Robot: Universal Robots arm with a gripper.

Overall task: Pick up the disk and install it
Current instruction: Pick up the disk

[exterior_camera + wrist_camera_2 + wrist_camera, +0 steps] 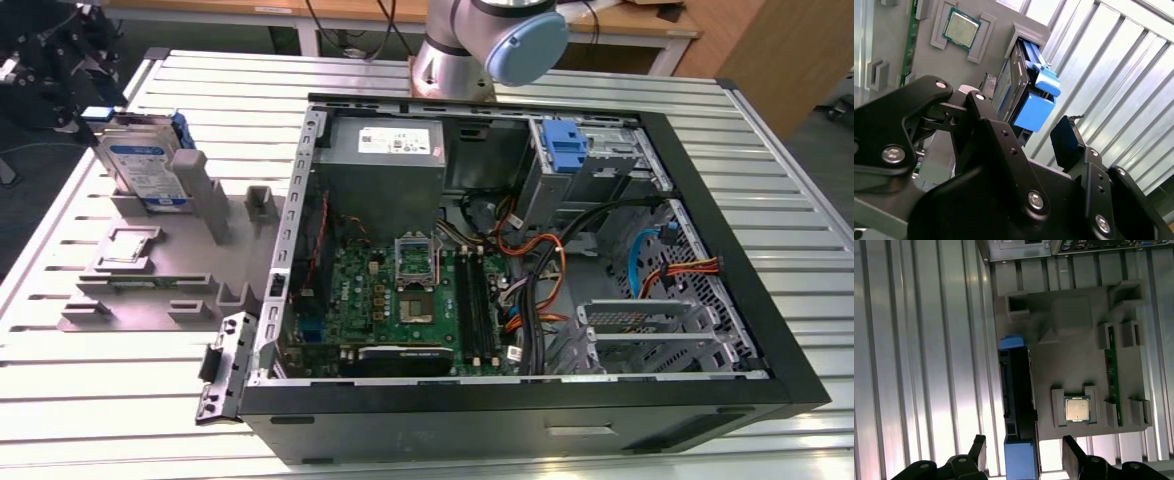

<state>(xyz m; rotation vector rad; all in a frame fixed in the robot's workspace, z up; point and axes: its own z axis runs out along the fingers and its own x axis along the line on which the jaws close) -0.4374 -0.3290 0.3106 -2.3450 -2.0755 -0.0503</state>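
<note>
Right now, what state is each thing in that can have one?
disk: standing on edge in the grey holder, not gripped.
gripper: open, a finger to each side of the disk's end.
computer case: lying flat, side open.
processor: lying flat in a holder pocket.
memory stick: on edge in a holder slot.

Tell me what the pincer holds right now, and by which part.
Nothing. The pincer is open. In the first wrist view the blue end of the disk shows between its fingers, with a gap on each side, so it is not gripped.
</note>
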